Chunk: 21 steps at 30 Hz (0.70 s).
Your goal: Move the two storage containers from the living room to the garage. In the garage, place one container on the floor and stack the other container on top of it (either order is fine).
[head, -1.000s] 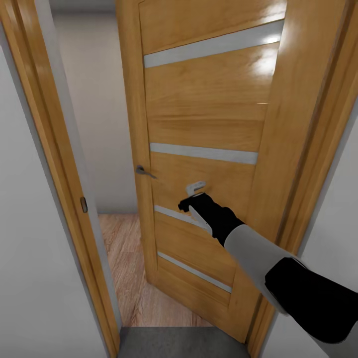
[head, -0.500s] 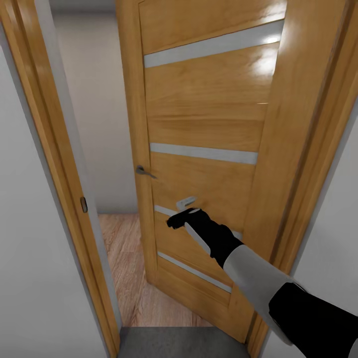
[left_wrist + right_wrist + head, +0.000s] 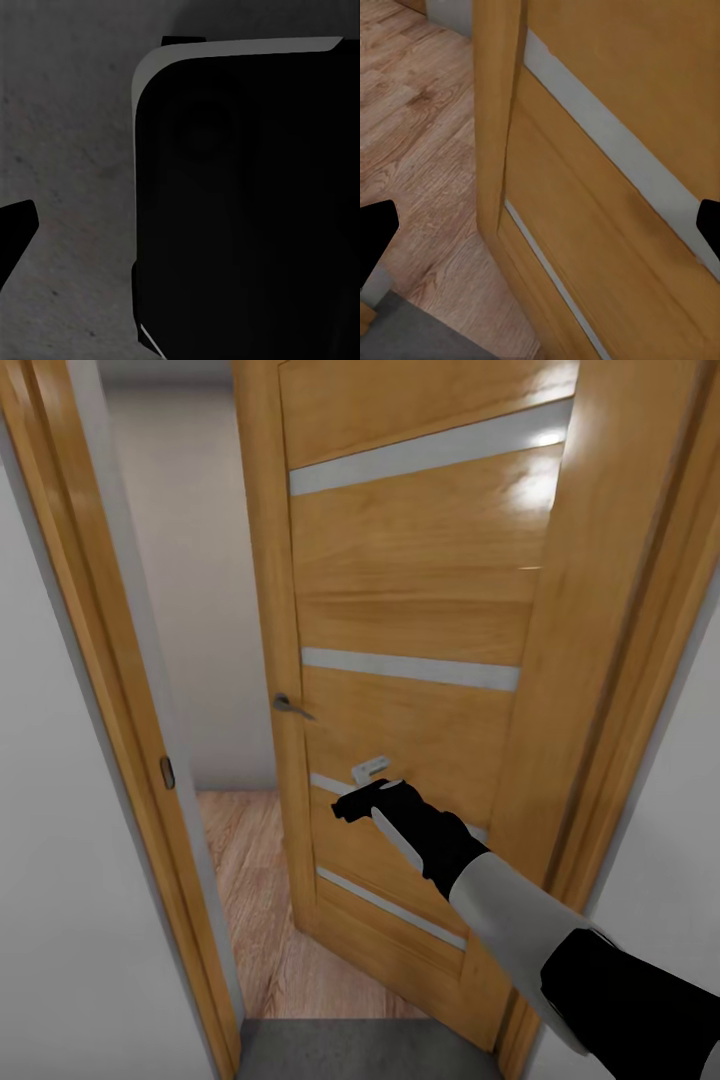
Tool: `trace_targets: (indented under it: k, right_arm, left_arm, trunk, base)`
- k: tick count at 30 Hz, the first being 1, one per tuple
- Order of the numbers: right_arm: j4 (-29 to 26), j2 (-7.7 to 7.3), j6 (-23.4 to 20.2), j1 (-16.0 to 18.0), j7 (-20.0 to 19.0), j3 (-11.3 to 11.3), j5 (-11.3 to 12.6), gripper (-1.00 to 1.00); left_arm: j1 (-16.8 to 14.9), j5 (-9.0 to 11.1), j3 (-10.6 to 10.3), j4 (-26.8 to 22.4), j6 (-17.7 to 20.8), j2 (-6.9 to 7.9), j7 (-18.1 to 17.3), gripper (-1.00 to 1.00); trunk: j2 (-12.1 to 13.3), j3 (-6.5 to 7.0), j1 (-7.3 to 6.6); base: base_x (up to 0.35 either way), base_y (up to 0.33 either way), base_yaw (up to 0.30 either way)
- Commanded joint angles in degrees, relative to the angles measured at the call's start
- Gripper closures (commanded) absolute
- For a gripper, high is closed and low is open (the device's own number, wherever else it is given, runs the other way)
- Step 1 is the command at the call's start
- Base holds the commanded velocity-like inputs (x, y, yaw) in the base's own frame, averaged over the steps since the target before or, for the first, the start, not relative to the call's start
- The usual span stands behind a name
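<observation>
Head view has the right gripper (image 3: 366,790) against a wooden door (image 3: 420,610), below its handle (image 3: 290,705), arm reaching forward from lower right. Right wrist view shows its fingertips (image 3: 376,229) spread wide, holding nothing. Left gripper's spread cannot be told. Grey floor (image 3: 350,1050) meets wood planks (image 3: 255,900) at the threshold.

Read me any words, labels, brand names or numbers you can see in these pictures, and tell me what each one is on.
No readable text: the wooden door with its pale strips, its handle, the door frame, the wood plank floor, the grey floor and the right gripper carry no words, labels or numbers.
</observation>
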State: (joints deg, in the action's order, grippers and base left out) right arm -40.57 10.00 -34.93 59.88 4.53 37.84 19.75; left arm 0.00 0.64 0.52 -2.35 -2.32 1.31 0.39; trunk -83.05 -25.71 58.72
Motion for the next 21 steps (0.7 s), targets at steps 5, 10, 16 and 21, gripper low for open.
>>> trace_targets:
  k: [5, 10, 16, 21]
  right_arm:
    - [-0.6, 0.00, -0.2, 0.1, -3.4, 0.3, 0.6, -1.00]
    - [-1.9, 0.00, -0.3, 0.1, -6.4, 0.4, 0.6, -1.00]
    - [-2.8, 0.00, -0.7, 0.1, -6.8, 0.4, 0.6, -1.00]
    - [-2.9, 0.00, -1.6, 0.1, -6.6, 0.6, 0.6, -1.00]
  left_arm:
    - [0.0, 0.0, 0.0, 0.0, -0.1, 0.01, -0.2, -1.00]
    - [0.0, 0.0, 0.0, 0.0, -0.1, 0.01, -0.2, -1.00]
    - [0.0, 0.1, 0.0, 0.0, -0.1, 0.01, 0.0, -1.00]
    - [0.0, 0.1, 0.0, 0.0, -0.1, 0.01, 0.1, -1.00]
  trunk:
    - [0.0, -0.06, 0.01]
    - [0.0, -0.06, 0.01]
    - [0.0, -0.06, 0.01]
    - [0.0, -0.06, 0.01]
  base:
    - [0.231, 0.000, 0.000]
    - [0.283, 0.000, 0.000]
    - [0.091, 0.000, 0.000]
    - [0.025, -0.006, 0.000]
